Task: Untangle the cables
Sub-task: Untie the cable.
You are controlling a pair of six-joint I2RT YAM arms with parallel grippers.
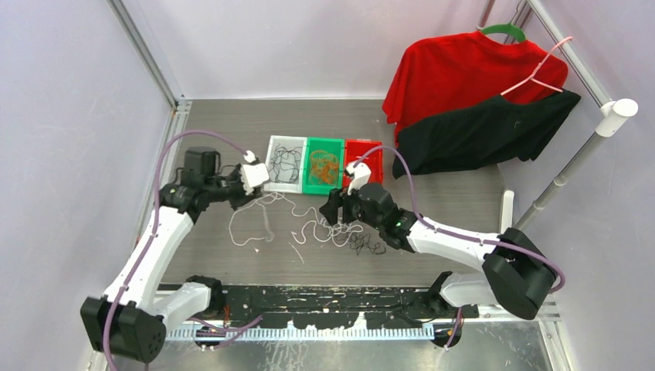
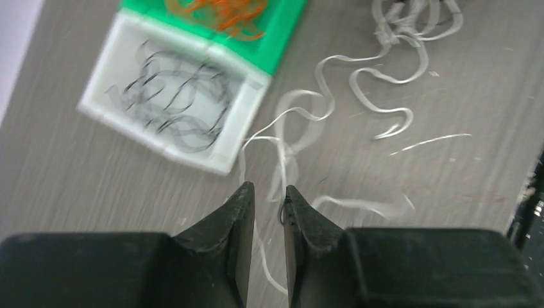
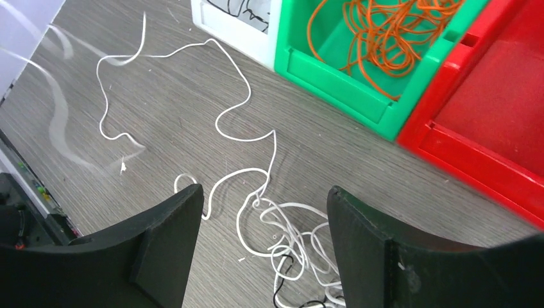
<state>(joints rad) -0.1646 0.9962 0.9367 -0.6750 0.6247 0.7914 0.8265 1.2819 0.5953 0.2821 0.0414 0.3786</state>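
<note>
A: Where do the cables lie?

B: The orange cables [image 3: 385, 32] sit in the green bin [image 3: 333, 83]; some black cables [image 2: 173, 102] are in the white bin [image 2: 160, 144], upper left of the left wrist view; the white cables [image 1: 263, 220] sprawl over the table [image 1: 463, 201] in the middle of the top view, running into a knot [image 3: 292, 240] at their right end, where a black strand is mixed in.

A: So what is the step, and how is it done well?

B: I judge it is freeing one white cord from that knot. I would pinch a single strand only, close to the knot; draw it slowly away along the table towards the left of the frame; and stop if the whole bundle drags, since cords this limp tighten rather than slip.

A: And the arms?

B: The left arm reaches up-frame to the near corner of the white bin, wrist tipped down; the left gripper [image 2: 268, 187] has its jaws only narrowly parted, with a white strand [image 2: 269, 276] running through the gap; no pad visibly presses on it. The right arm stretches leftward across the centre, wrist pitched down; the right gripper [image 3: 264, 192] is spread wide and holds nothing; it hangs just above the knot.
</note>
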